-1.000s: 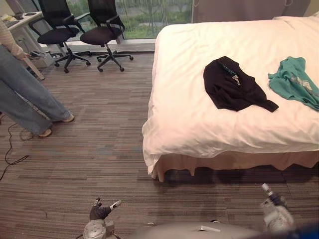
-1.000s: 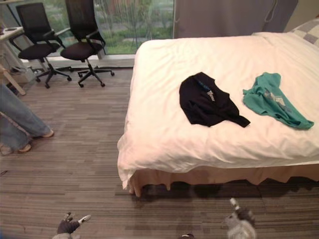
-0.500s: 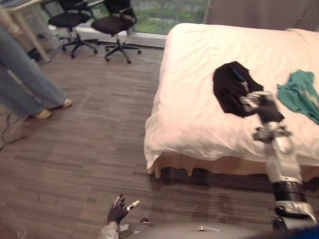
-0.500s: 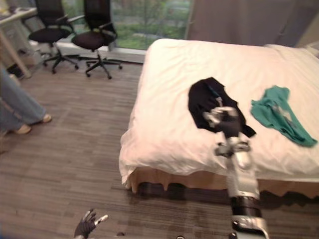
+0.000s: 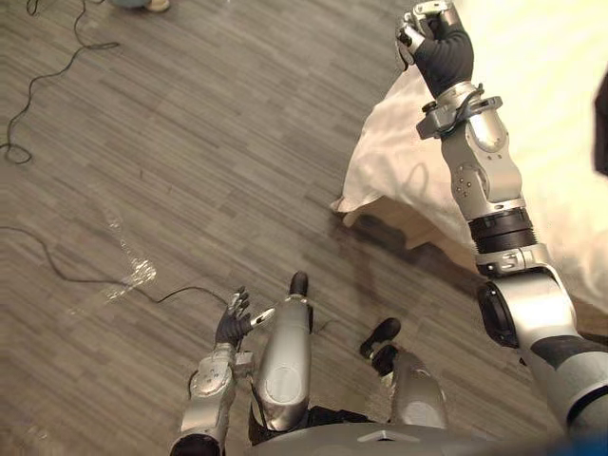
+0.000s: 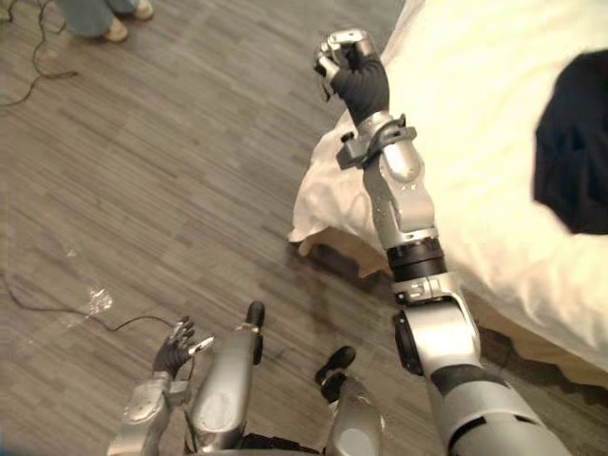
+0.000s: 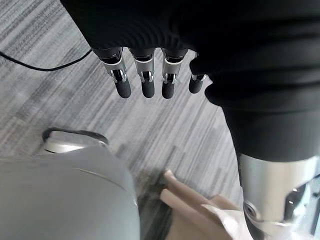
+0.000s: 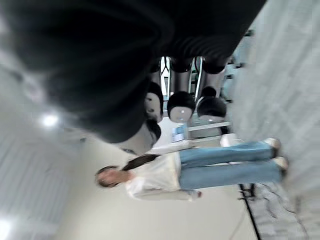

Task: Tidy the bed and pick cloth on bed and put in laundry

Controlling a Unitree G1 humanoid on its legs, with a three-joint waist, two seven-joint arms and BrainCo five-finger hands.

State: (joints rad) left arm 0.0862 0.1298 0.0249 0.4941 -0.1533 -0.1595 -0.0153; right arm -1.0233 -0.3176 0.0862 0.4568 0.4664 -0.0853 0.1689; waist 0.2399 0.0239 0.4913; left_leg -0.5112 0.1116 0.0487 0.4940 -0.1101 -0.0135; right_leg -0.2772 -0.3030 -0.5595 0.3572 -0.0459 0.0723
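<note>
The whole picture has swung down and towards the floor (image 6: 171,180) since half a second ago, so the camera has moved rather than the furniture. The bed (image 6: 475,104) now fills the far right of the head views, with its near left corner hanging over the boards. Against that shift the right arm has truly changed. Its right hand (image 6: 353,71) was over the dark garment and is now lifted above the bed's left edge near that corner, well apart from the garment. Its fingers are clenched into a fist with nothing inside. The left hand (image 6: 174,353) stays low over the floor, fingers straight and spread, released (its wrist view shows the dark tips in a row above the boards). The black cloth (image 6: 575,152) lies on the white cover, back from the bed's near edge. It is a crumpled, rounded dark heap, cut off by the view's side and touched by neither hand. A person (image 8: 200,167) in a light top and blue jeans stands on the floor beyond the right hand.
</note>
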